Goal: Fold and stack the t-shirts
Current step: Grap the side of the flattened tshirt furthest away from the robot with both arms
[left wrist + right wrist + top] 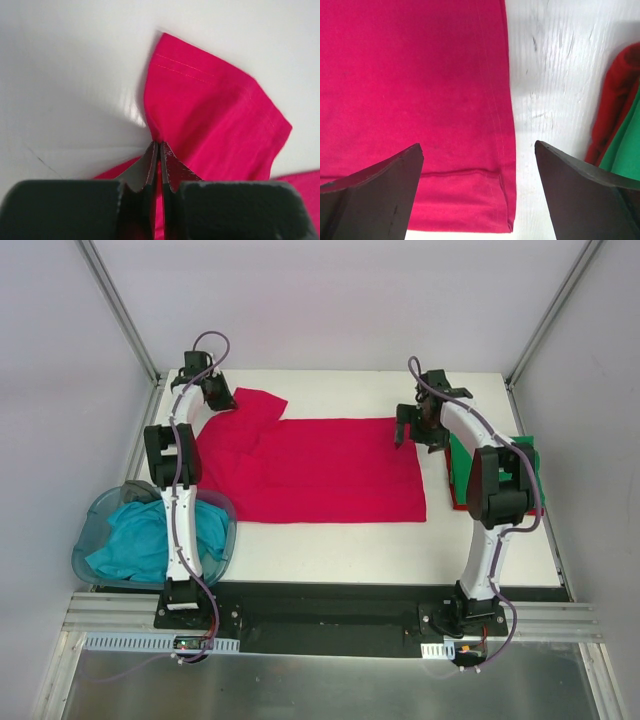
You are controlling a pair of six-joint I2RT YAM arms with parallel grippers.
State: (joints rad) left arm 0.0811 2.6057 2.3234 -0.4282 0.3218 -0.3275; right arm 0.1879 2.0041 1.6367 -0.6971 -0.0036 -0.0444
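Observation:
A crimson red t-shirt (pixel 330 470) lies spread flat across the middle of the white table (pixel 340 545). My left gripper (pixel 222 398) is at the shirt's far left sleeve (pixel 215 110). In the left wrist view the gripper (pixel 159 145) is shut on a pinch of that red cloth. My right gripper (pixel 402 432) hovers over the shirt's far right corner, and the wrist view shows this gripper (pixel 479 145) open, straddling the hemmed corner (pixel 500 200) without touching it. A green t-shirt (pixel 465 465) lies on another red one (pixel 458 505) under the right arm. A teal t-shirt (pixel 140 540) sits in the tub.
The translucent blue tub (pixel 92 530) stands at the near left beside the left arm's base. The green shirt (pixel 625 155) and the red one (pixel 617 95) lie just right of the open fingers. Metal frame posts rise at the table's far corners.

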